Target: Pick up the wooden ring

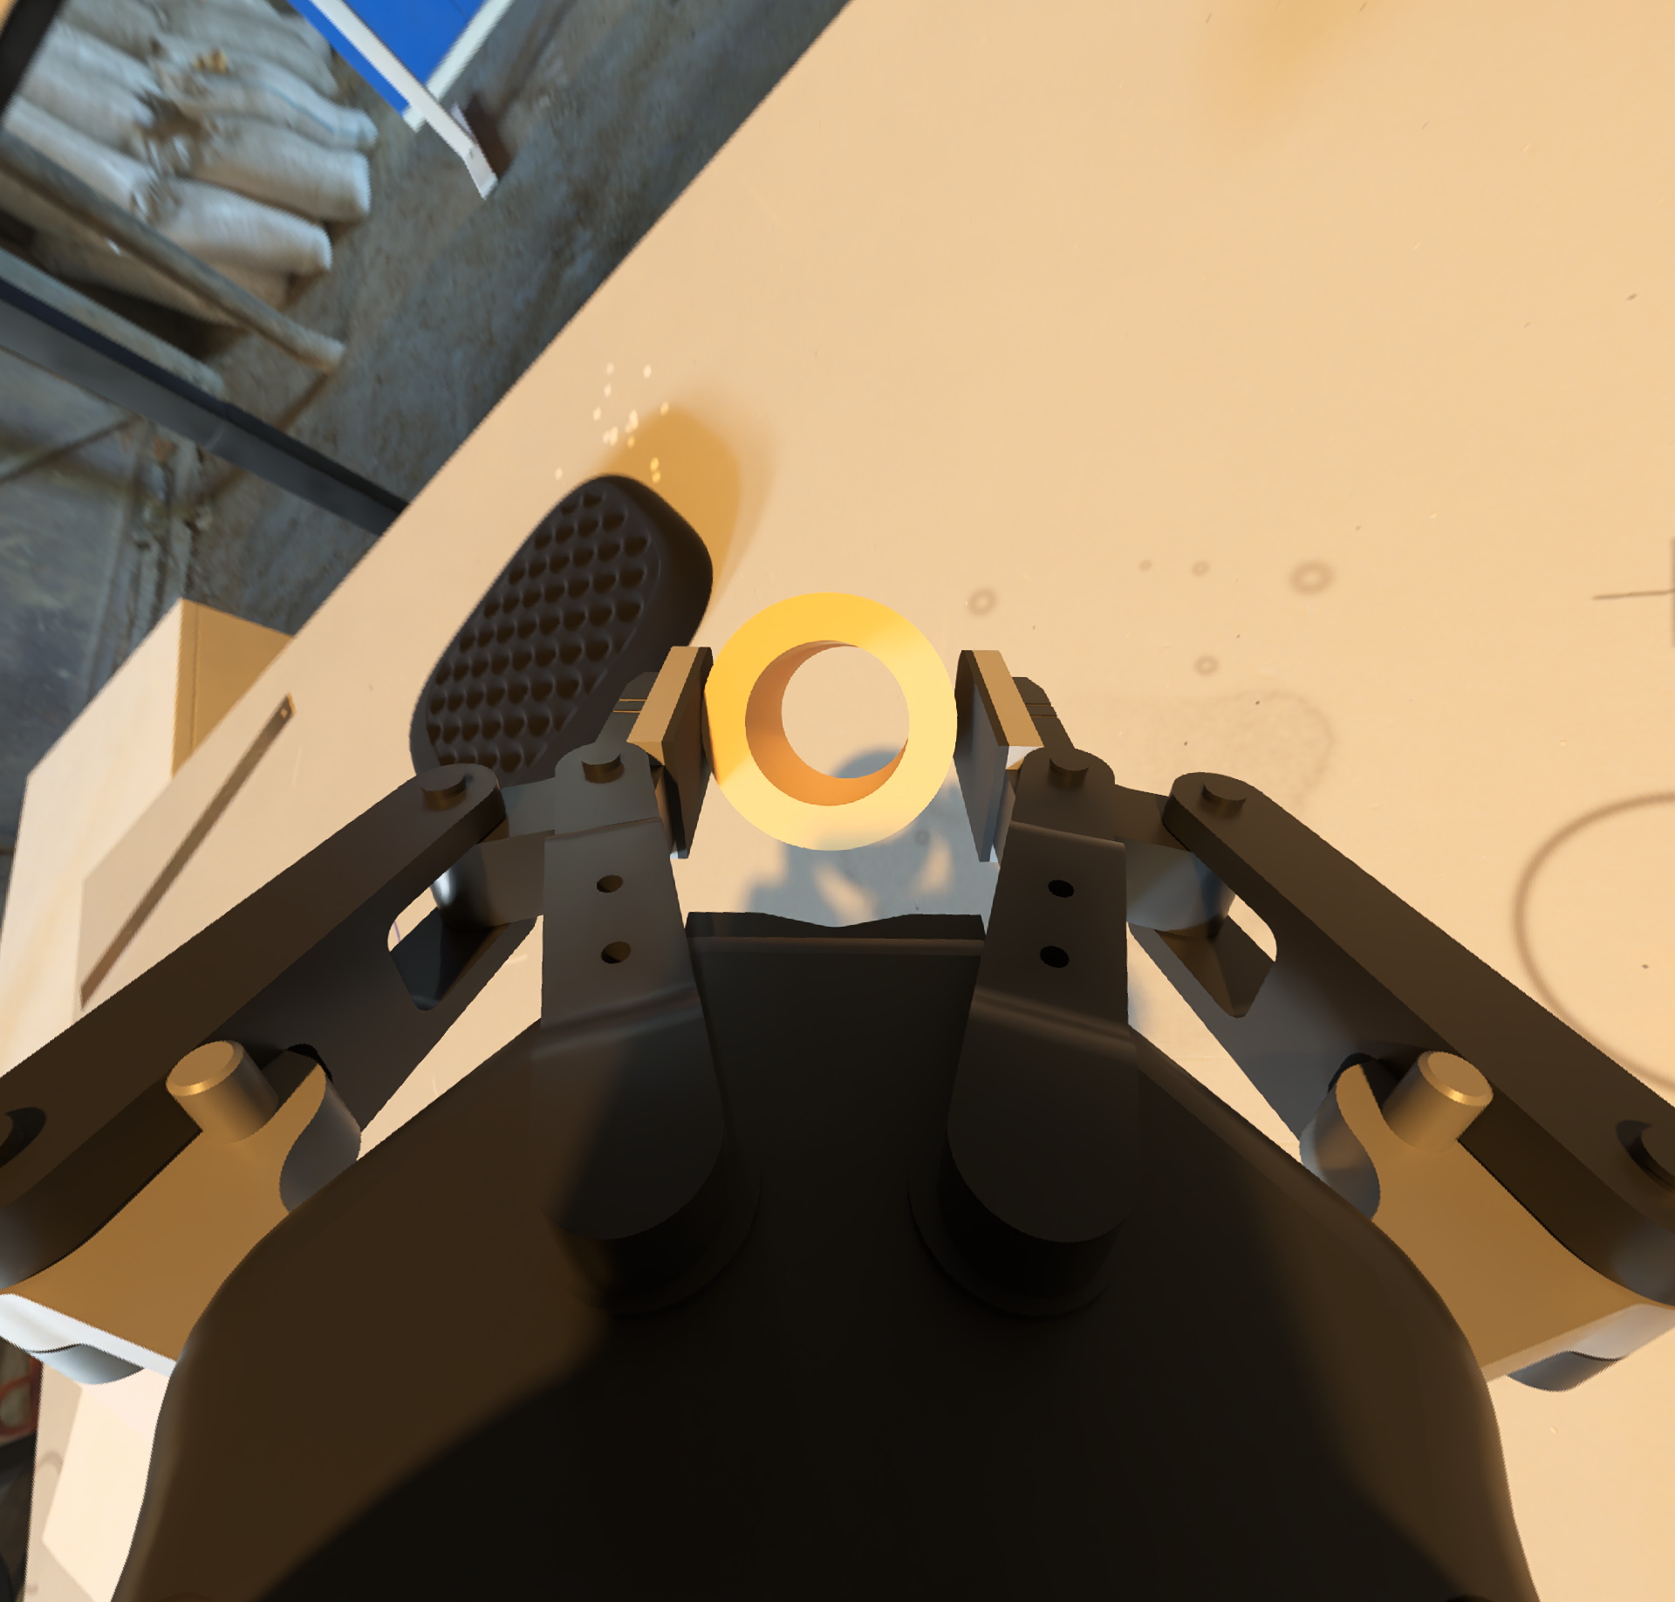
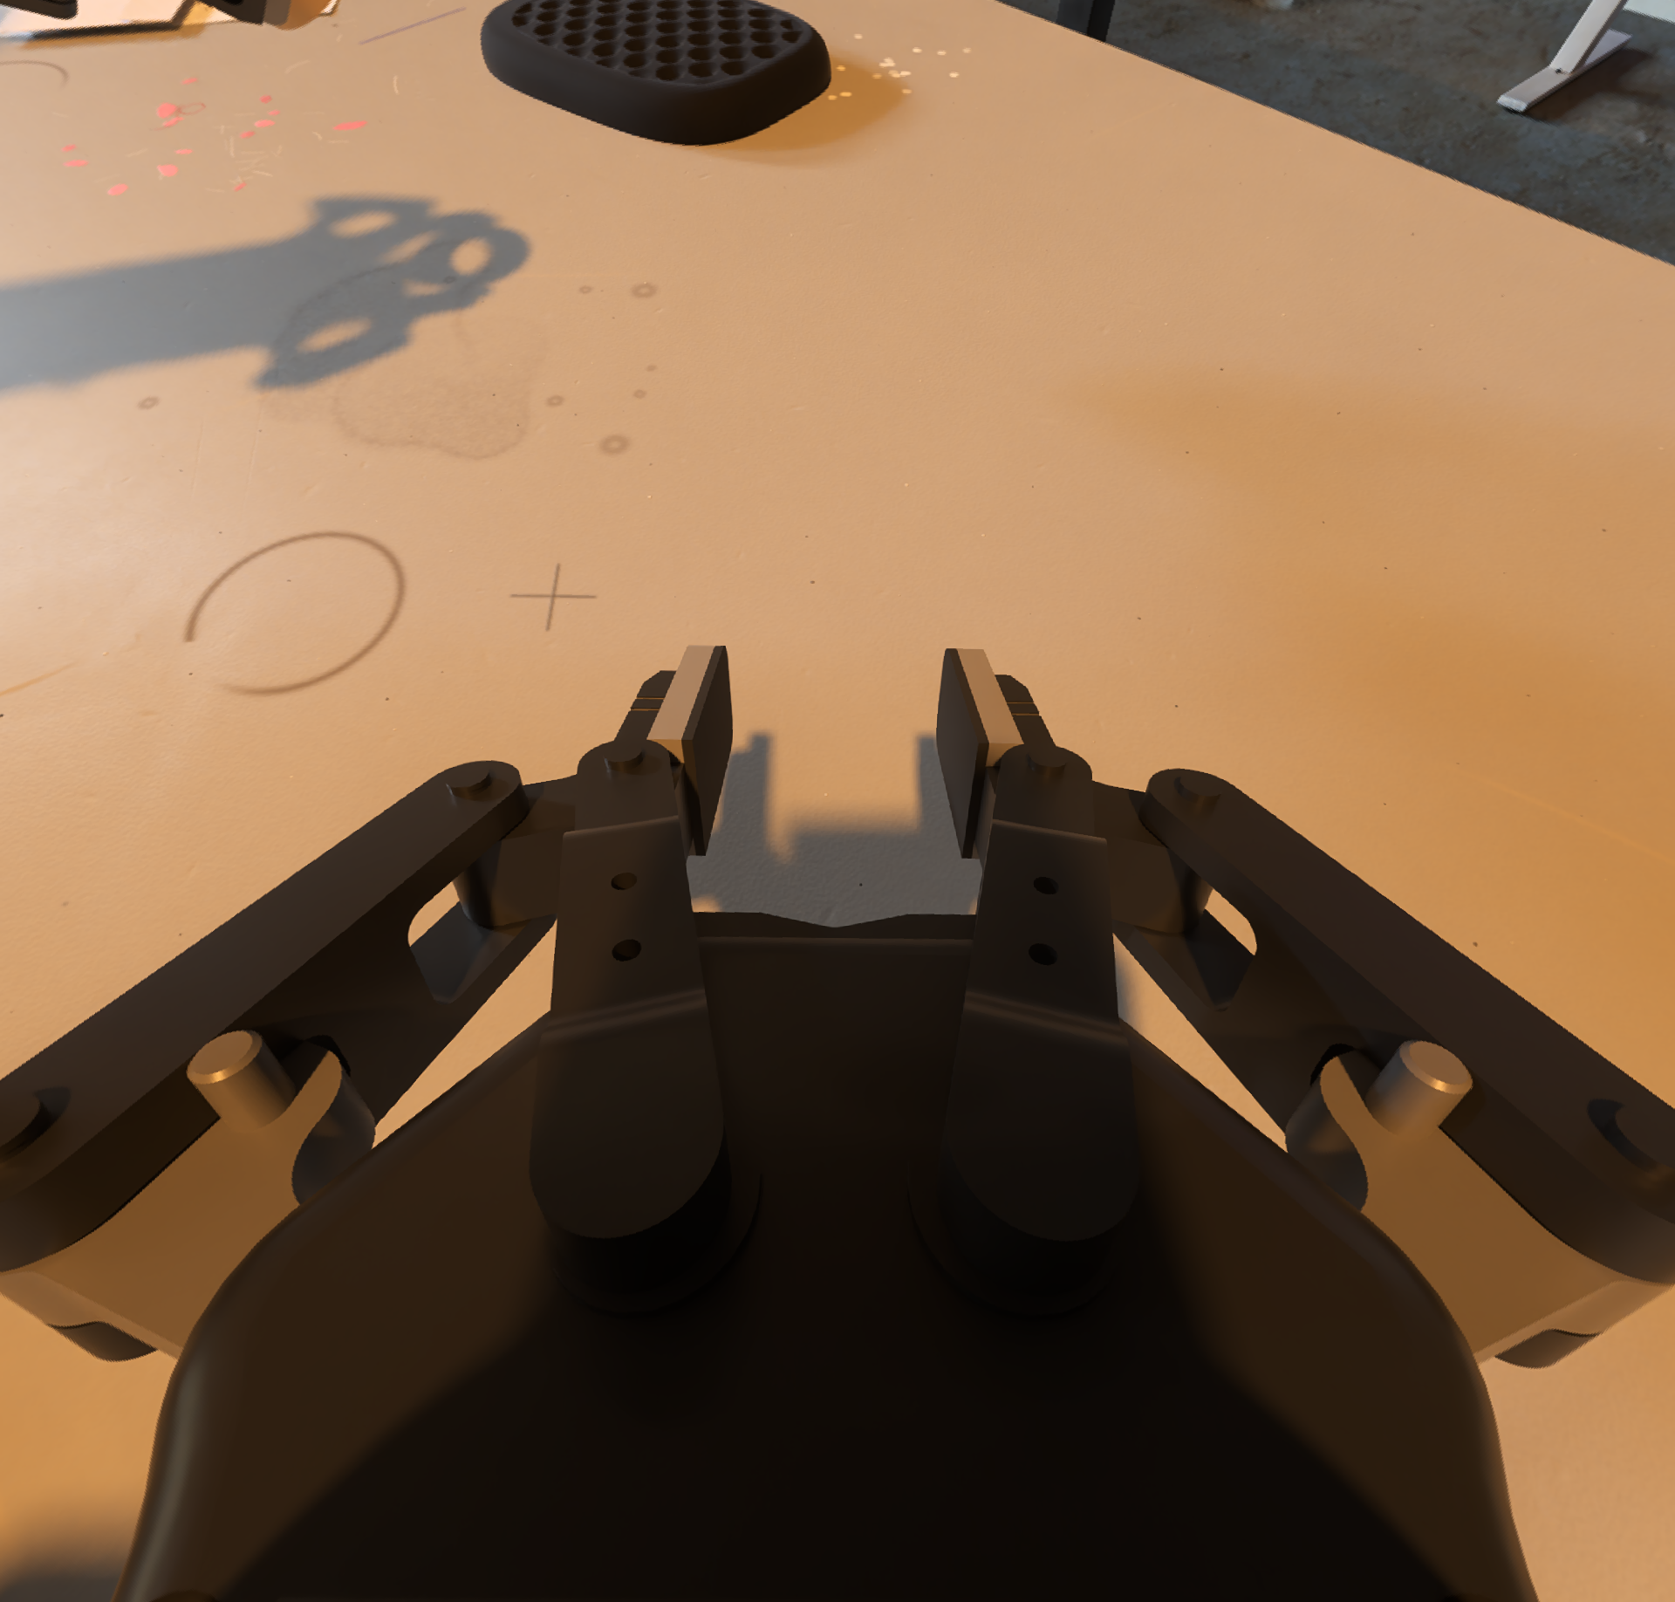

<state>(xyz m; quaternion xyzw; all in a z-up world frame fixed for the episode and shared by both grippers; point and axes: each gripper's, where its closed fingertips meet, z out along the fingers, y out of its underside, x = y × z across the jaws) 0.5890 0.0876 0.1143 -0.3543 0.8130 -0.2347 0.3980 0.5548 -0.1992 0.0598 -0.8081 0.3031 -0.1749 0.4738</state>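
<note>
Left gripper (image 1: 829, 724) fingers pinch wooden ring (image 1: 829, 721) by its outer rim, apparently raised off table (image 1: 1178, 289); right gripper (image 2: 832, 724) fingers spread, empty; advise steady vertical lift, constant squeeze, avoiding black perforated pad (image 1: 562, 634).

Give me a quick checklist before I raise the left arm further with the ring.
1. Ring sits between the left gripper's fingers, roughly centred: ok.
2. Both pads touch the ring's outer edge: looks ok, though the contact on the right side is hard to confirm.
3. Ring off the table: ok, its shadow lies apart from it on the surface.
4. Black perforated mat clear of the left finger: cannot tell from the left wrist view, where they overlap.
5. Right gripper open, empty and away from the ring: ok.
</note>
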